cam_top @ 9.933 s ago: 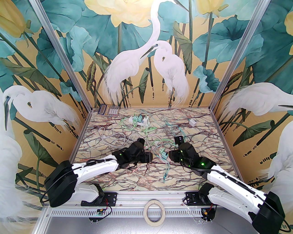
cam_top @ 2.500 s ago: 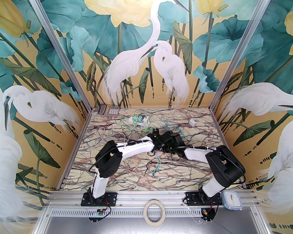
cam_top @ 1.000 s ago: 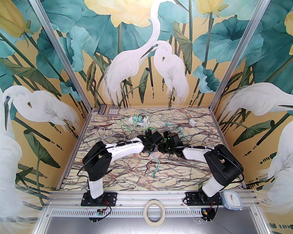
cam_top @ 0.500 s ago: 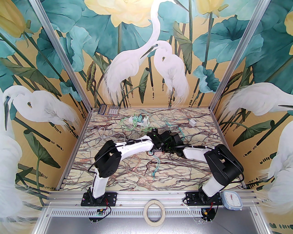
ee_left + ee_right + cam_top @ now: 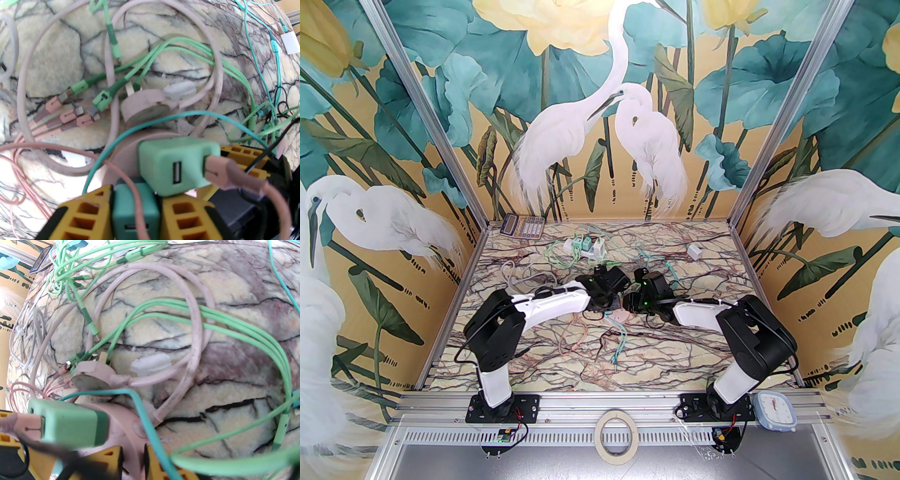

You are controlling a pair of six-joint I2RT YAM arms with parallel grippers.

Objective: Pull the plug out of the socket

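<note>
My left gripper [image 5: 135, 212] is shut on a dark teal plug [image 5: 133, 206], squeezed between its yellow fingers [image 5: 82, 215]. Right behind it lies the round pink socket [image 5: 124, 157], which carries a light green plug [image 5: 175, 164] with a pink USB lead in it. Whether the teal plug's prongs sit in the socket is hidden. My right gripper [image 5: 132, 460] is shut on the pink socket [image 5: 121, 425], its rim between the yellow fingers [image 5: 110, 458]. From above, both grippers [image 5: 615, 304] [image 5: 629, 303] meet at mid-table.
Loose green, teal and pink cables [image 5: 621, 344] sprawl around the grippers. A round pink mains plug [image 5: 145, 105] lies just beyond the socket. A white power strip with chargers [image 5: 586, 246], a calculator [image 5: 522, 226] and a white adapter [image 5: 694, 251] sit at the back.
The left arm has swung back to the left since half a second ago, drawing its wrist off the right wrist. The right arm has hardly moved.
</note>
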